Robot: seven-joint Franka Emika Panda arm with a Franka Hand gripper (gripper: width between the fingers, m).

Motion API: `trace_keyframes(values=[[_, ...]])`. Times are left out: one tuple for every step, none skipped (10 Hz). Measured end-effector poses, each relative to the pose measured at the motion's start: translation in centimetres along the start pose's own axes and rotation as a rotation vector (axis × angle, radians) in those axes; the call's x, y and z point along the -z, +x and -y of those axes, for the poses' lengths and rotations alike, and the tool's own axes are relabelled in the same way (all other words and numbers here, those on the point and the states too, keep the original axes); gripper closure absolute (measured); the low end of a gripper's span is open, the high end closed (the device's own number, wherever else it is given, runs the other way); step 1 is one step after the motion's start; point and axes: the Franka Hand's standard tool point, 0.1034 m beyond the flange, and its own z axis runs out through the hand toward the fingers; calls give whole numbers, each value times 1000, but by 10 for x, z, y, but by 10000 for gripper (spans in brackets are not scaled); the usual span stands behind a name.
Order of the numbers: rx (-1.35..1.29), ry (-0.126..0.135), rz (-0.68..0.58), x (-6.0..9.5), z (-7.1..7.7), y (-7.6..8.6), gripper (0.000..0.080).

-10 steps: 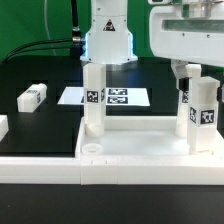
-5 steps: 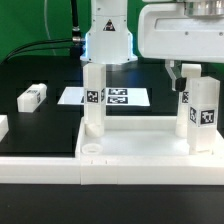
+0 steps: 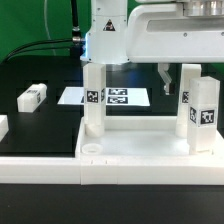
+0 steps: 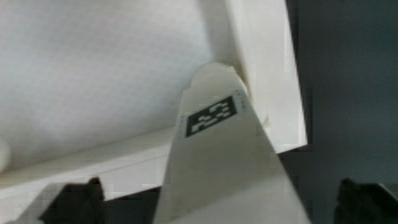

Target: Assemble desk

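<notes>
The white desk top lies rim-up at the front, and its inside surface fills much of the wrist view. Three tagged white legs stand in its corners: one on the exterior view's left, a rear right one and a front right one. My gripper hangs open over the front right leg. In the wrist view that tagged leg rises between my gripper's dark fingertips, with a gap on each side. Nothing is gripped.
A loose white leg lies on the black table at the exterior view's left, and another white part shows at the left edge. The marker board lies behind the desk top. A long low white wall runs along the front.
The gripper has turned almost in place over the front right leg. Its jaws have stayed open. The legs and desk top have not moved.
</notes>
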Motion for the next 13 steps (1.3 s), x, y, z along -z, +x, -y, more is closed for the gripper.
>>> trace_keyframes(values=[[72,0,0,0,-1,0,151],[108,-1,0,0,-1,0,151],[181,-3,0,0,-2,1,151],[250,-10,0,0,-3,1,151],[294,-14,0,0,-3,1,151],[330,-18,0,0,-4,1,173],[347,-21,0,0,-5,1,173],[339,-21,0,0,-5,1,343],[339,-21,0,0,-5,1,512],[337,-22,1,-1,-6,1,511],[322,-22,0,-1,-6,1,511],[292,-20,0,-1,-6,1,511],[187,-20,-1,-1,-5,1,511]])
